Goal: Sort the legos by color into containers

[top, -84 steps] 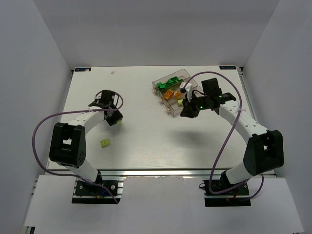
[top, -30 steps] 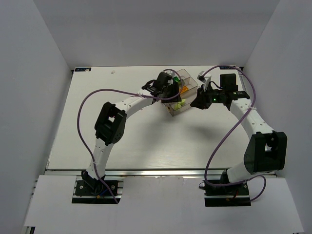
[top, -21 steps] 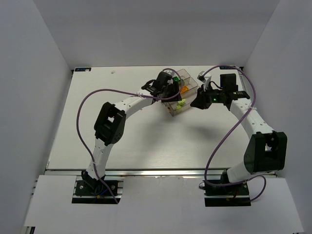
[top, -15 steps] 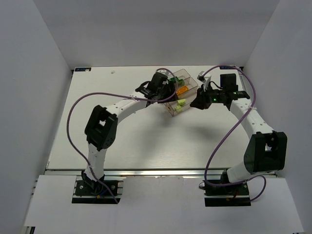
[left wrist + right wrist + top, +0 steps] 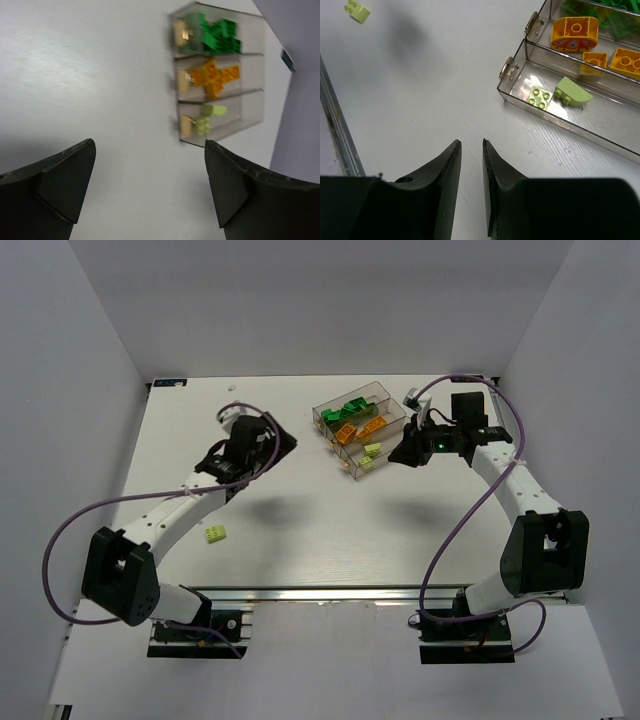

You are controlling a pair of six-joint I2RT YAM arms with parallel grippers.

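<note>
The containers (image 5: pixel 347 468) are three clear troughs joined into one tray at the back middle. The legos lie sorted in them: green bricks (image 5: pixel 345 410) in the far trough, orange bricks (image 5: pixel 360 430) in the middle one, pale yellow-green bricks (image 5: pixel 371 452) in the near one. One more pale yellow-green brick (image 5: pixel 215 533) lies loose on the table, front left. My left gripper (image 5: pixel 255 440) hangs left of the tray, jaws wide open and empty (image 5: pixel 150 144). My right gripper (image 5: pixel 405 452) hovers just right of the tray. Its jaws stand a narrow gap apart with nothing between them (image 5: pixel 470 142).
White walls enclose the table on three sides. In the right wrist view the tray (image 5: pixel 560 122) has small metal clasps (image 5: pixel 508 67) on its end walls. The loose pale brick (image 5: pixel 356 10) shows far off near the table's front rail (image 5: pixel 337 130).
My left arm has drawn back from over the tray to its left, and its jaws have gone from nearly shut to wide open. The right arm has stayed put; its jaws parted slightly.
</note>
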